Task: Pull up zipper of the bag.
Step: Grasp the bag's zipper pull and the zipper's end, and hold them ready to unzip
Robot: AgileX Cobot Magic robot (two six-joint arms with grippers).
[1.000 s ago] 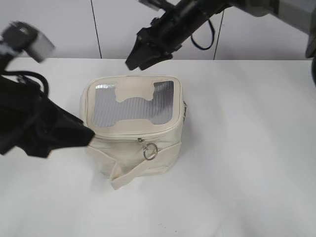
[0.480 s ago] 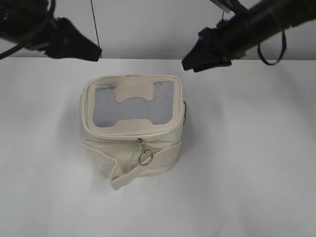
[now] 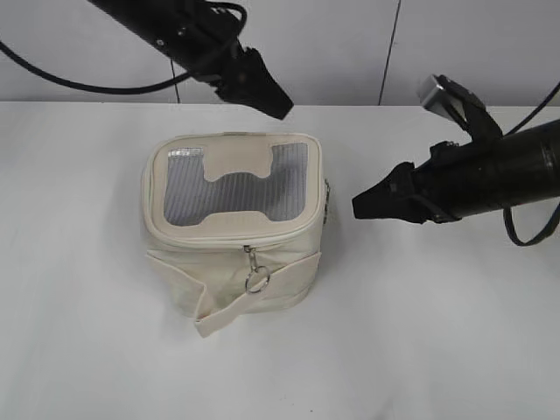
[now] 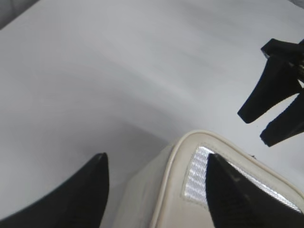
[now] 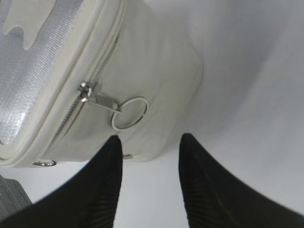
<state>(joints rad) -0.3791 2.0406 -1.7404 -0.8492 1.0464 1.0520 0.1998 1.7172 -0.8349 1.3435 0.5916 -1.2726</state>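
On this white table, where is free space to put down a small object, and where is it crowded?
Bare white table lies left of the boxy cream fabric bag, in front of it, and at front right. It is crowded behind the bag under the left gripper, and to its right beside the right gripper.

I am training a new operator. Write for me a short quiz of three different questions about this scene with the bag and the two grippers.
1. True or false: the right gripper is closed on the ring pull.
2. Which gripper hangs behind the bag, by its far edge? A) left B) right
3. Fill in: the top panel is grey ____ with a cream patch.

Key: 1 false, the jaws stand open short of it. 2 A, the left gripper. 3 mesh.
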